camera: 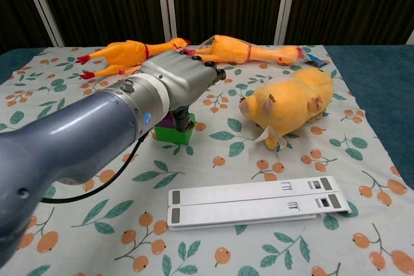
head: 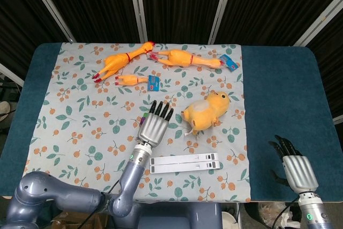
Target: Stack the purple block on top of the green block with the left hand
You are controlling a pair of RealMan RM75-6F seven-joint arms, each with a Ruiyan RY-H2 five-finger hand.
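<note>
In the chest view the purple block (camera: 167, 120) sits on top of the green block (camera: 173, 136) on the flowered cloth. My left hand (camera: 176, 83) hovers just above and in front of the stack and covers most of the purple block. A dark thumb (camera: 181, 122) hangs beside the purple block; I cannot tell if it touches. From the head view the left hand (head: 154, 127) shows its fingers straight and spread, and it partly hides both blocks. My right hand (head: 296, 169) hovers above the table's right front edge, holding nothing.
A yellow toy pig (camera: 288, 103) lies right of the stack. Two white flat strips (camera: 255, 201) lie in front. Two long rubber chickens (head: 119, 61) (head: 186, 58) and a small one (head: 130, 80) lie at the back, with blue tags (head: 154, 83) nearby.
</note>
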